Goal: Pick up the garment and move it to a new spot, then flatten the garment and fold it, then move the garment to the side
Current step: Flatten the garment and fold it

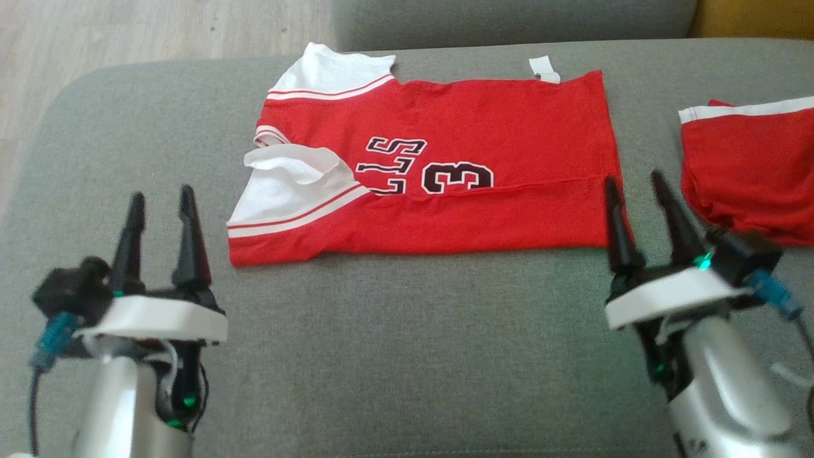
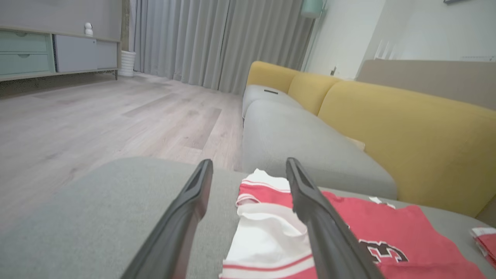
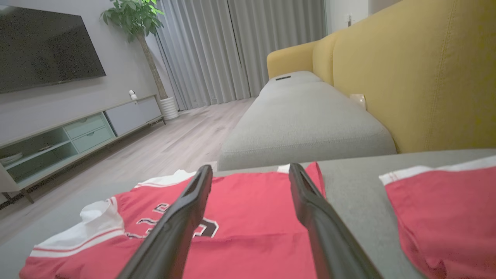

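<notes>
Red jersey flat on grey sofa cushion, upper middle of head view, around 12 o'clock from frame centre. Lengthwise, collar end toward 9 o'clock, hem toward 3 o'clock. Near long edge folded up over the body, fold line just under the black-and-white number 3 and partly covering the black lettering. White sleeves at the 9 o'clock end, red stripes on the cuffs, near one a bit rumpled. Small white tag poking out past the far edge at about 1 o'clock.

Left gripper at 8 o'clock of the jersey, fingers spread, nothing between them, clear of the cloth, just off the near sleeve corner. Right gripper at 4 o'clock of the jersey, fingers spread too, empty; inner fingertip overlapping the jersey's hem corner in head view, contact not readable.

Second red garment with white band at 3 o'clock, apart from the jersey, bare cushion between.

Further out: another grey seat cushion at 12 o'clock, yellow backrest, light wood floor, grey curtains, wall TV, potted plant, low cabinet.
</notes>
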Motion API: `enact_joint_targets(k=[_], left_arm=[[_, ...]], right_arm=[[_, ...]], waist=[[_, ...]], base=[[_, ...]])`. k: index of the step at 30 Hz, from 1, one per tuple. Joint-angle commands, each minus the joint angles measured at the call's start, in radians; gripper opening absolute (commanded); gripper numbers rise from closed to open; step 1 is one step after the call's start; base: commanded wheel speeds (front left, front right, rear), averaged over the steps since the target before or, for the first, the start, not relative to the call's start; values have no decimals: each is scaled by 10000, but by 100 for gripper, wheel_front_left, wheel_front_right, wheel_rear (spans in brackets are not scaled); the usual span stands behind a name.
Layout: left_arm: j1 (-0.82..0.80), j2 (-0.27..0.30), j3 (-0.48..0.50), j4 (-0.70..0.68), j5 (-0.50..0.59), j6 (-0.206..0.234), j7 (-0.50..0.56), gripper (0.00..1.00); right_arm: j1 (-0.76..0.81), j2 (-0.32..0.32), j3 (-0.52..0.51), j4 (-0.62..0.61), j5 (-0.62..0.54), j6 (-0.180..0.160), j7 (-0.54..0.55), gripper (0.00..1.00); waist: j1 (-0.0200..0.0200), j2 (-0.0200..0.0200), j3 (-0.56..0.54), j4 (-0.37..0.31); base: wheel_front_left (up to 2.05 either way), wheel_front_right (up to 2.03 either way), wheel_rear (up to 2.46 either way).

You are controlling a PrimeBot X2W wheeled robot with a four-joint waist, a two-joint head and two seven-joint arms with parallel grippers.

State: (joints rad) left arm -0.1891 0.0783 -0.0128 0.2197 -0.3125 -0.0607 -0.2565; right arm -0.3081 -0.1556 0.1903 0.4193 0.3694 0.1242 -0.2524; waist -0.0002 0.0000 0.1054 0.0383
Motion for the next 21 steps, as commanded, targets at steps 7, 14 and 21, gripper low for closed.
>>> enact_joint_targets(k=[7, 14, 21], left_arm=[[-559, -9, 387, 1399, 1074, -211, -53, 100], [-1430, 281, 142, 3799, 1398, -270, -32, 100], [-2723, 641, 98, 5775, 1601, 33, -24, 100]], right_arm=[[349, 795, -223, -940, -933, 65, -92, 100], [298, 883, -195, -1089, -1159, 65, -85, 100], [175, 928, -180, -1225, -1303, 65, -42, 100]], waist=[[2, 0, 357, -268], [2, 0, 733, -553], [2, 0, 1188, -777]], base=[[0, 0, 0], [0, 0, 0], [0, 0, 0]])
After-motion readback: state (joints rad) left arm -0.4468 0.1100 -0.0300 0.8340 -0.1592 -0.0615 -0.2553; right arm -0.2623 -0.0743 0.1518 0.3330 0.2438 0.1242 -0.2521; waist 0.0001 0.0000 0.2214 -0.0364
